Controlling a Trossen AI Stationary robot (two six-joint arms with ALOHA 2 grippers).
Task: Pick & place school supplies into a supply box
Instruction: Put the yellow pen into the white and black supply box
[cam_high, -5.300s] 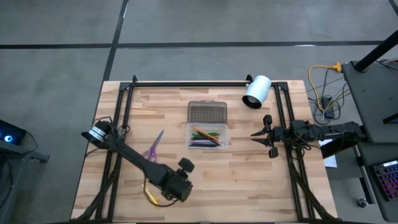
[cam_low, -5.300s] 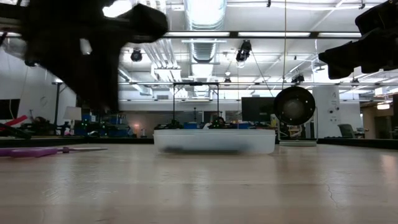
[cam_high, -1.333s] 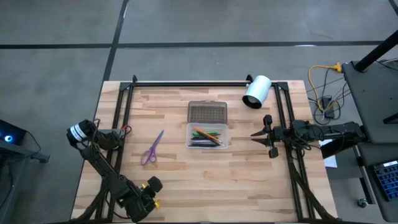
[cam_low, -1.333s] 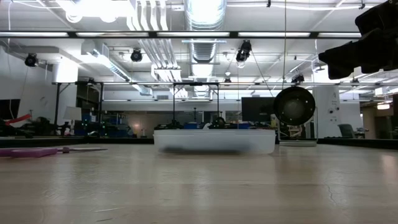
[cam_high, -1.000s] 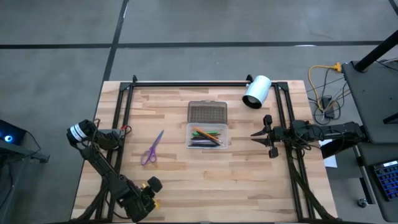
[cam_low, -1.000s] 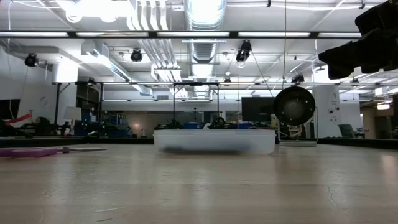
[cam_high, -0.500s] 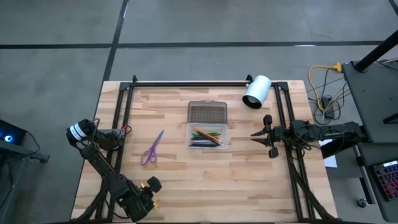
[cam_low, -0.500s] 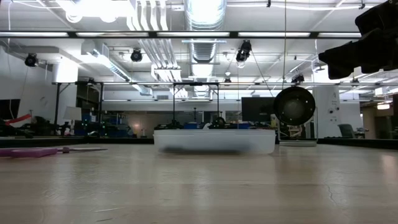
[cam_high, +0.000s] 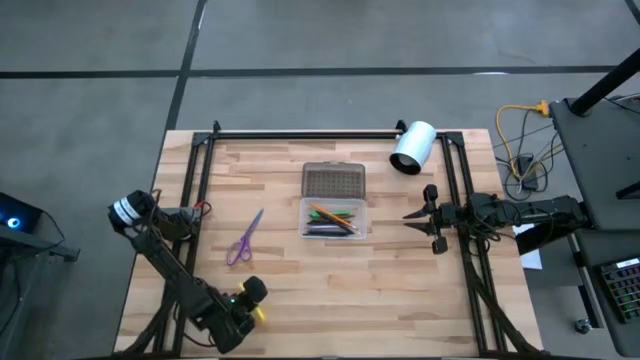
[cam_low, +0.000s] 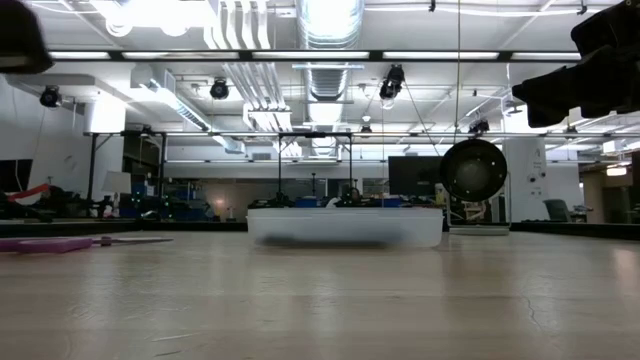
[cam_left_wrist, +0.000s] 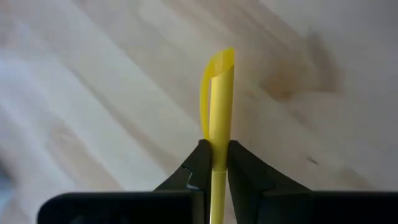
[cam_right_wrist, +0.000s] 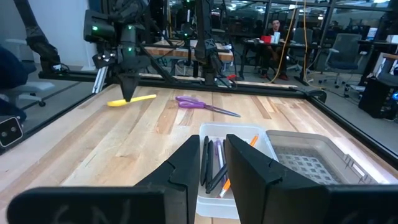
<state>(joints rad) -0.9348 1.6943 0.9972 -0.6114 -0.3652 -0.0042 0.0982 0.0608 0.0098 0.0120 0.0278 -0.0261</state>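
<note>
Left hand (cam_left_wrist: 213, 163) clenched on a yellow pen (cam_left_wrist: 217, 99)

Slim, glossy pen hung over the pale wooden worktop (cam_high: 400, 300); the clear box (cam_high: 334, 218), holding pens, sat beyond; right hand (cam_high: 418, 220) partly parted.

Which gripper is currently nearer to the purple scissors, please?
Left. The left gripper, holding a yellow pen, is near the purple scissors; the right gripper waits beyond the supply box.

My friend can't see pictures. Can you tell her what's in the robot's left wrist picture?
The left hand pinches a yellow pen between its two dark fingers. The pen sticks out past the fingertips, over the pale wooden table.
</note>
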